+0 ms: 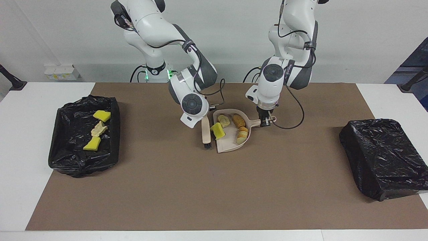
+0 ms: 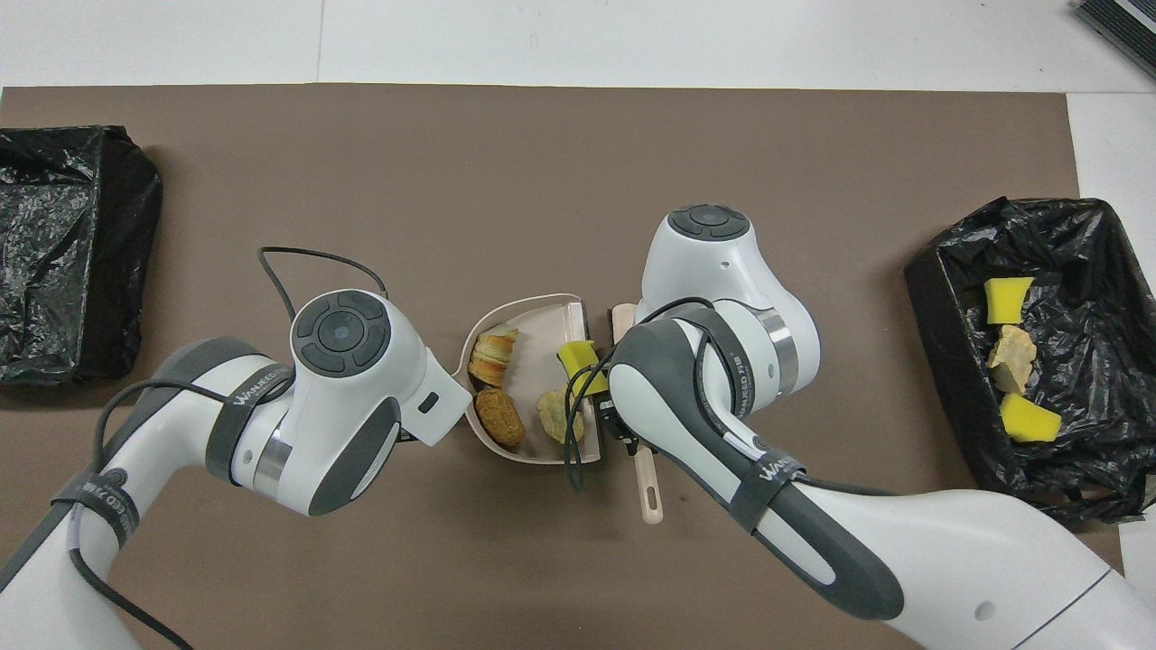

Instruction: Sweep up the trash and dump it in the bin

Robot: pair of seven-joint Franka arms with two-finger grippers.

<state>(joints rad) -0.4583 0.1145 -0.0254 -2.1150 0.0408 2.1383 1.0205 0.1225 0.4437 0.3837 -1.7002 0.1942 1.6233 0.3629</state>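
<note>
Left gripper [image 1: 266, 121] clamped on dustpan [image 1: 230, 142] handle, four trash [image 1: 239, 120] scraps inside, right gripper [image 1: 208, 115] gripping brush [image 1: 205, 131] beside it, three scraps in bin [image 1: 63, 160]

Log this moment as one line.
left gripper: shut on beige dustpan handle | right gripper: holds beige black-bristled brush | four scraps in pan

The grey strap on the left arm [image 2: 237, 408] reads "WANLEED". The strap on the right arm [image 2: 778, 471] bears the same "WANLEED" lettering. No other text is legible.
</note>
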